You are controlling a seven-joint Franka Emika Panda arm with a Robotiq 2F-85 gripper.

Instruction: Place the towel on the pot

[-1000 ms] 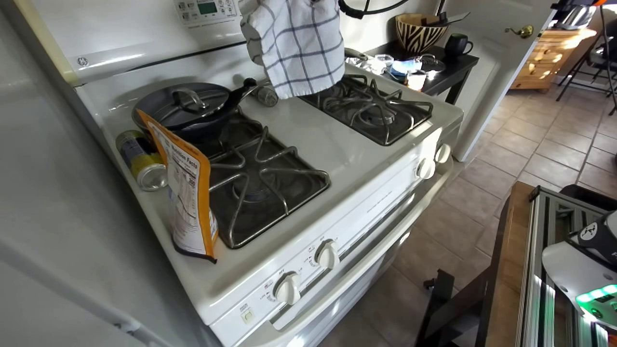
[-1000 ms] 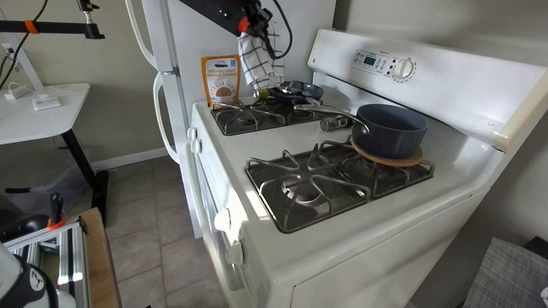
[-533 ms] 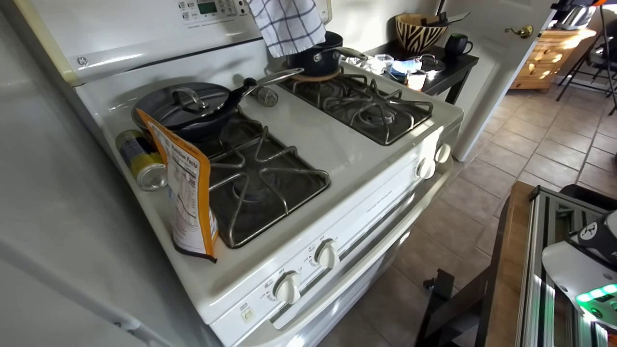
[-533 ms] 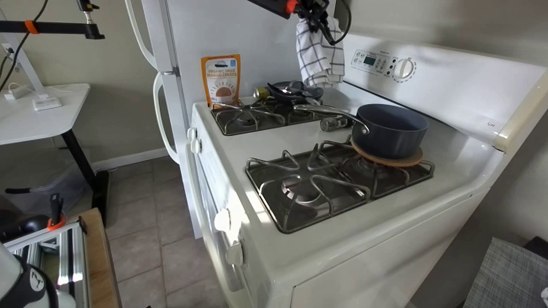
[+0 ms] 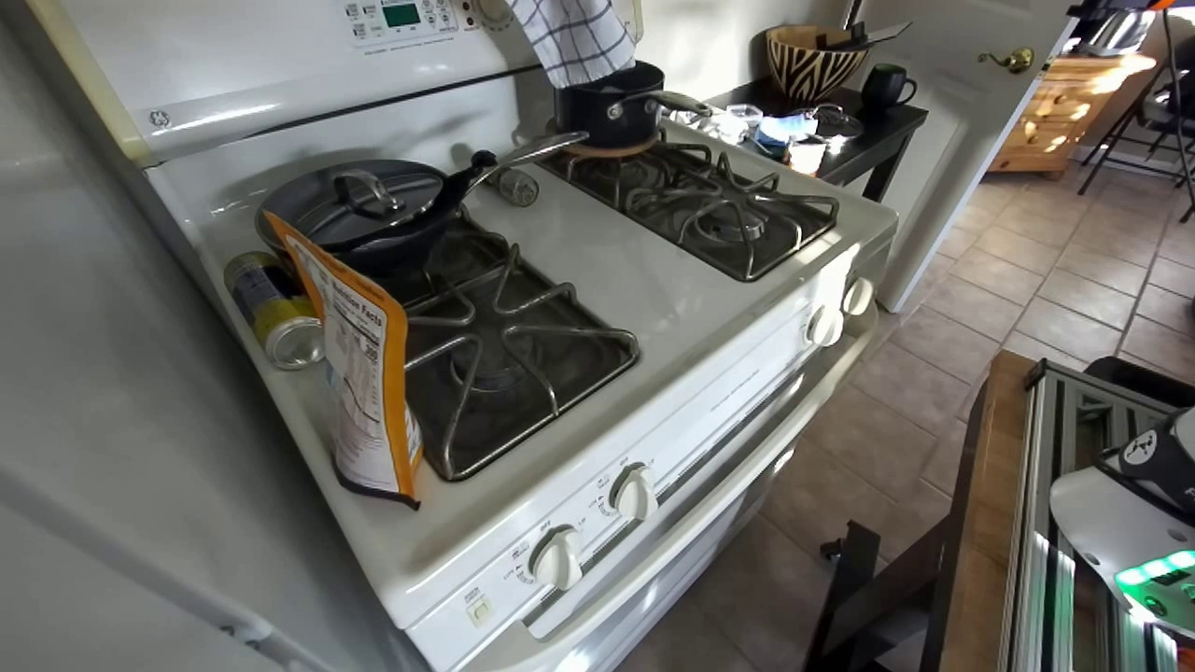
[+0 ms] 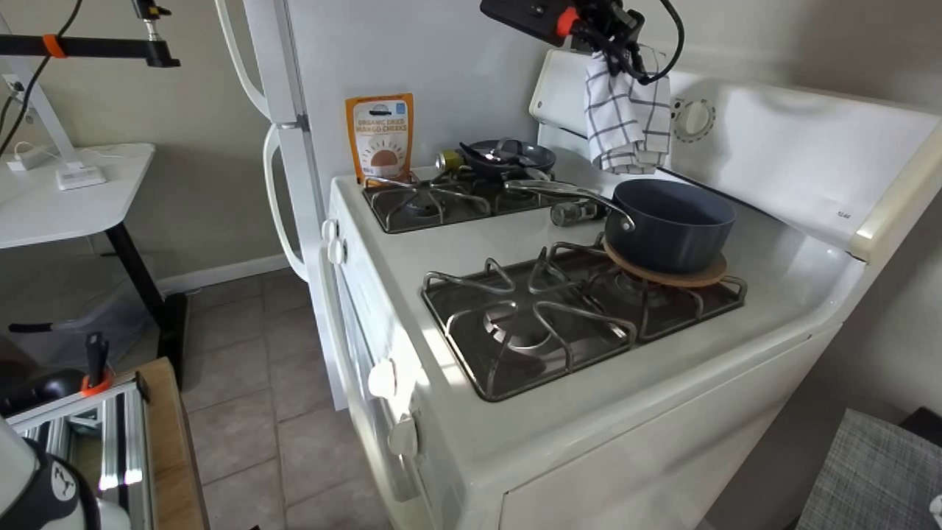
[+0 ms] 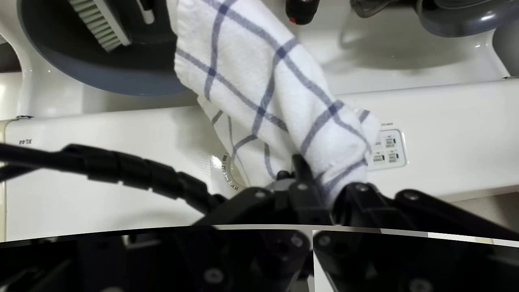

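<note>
Towel (image 6: 625,129) hangs pinched in the gripper (image 7: 322,188), its lower edge near the rim of the pot (image 6: 670,232) but off-centre. Best carry it over the pot's middle, lower until it drapes across, then let go.

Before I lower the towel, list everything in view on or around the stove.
Stove: 1, white, centre
Grates: 2, grey, on stove
Mat: 1, brown, on one grate
Pot: 1, dark, on mat
Brush: 1, pale, inside pot
Frying pan: 1, dark, on other grate
Lid: 1, glass, over frying pan
Bag: 1, orange and white, stove edge
Can: 1, yellow, beside frying pan
Jar: 1, dark, between grates
Fridge: 1, white, beside stove
Side table: 1, black, cluttered, beside stove
Towel: 1, white with blue checks, hanging near pot
Gripper: 1, black, holding towel
</note>
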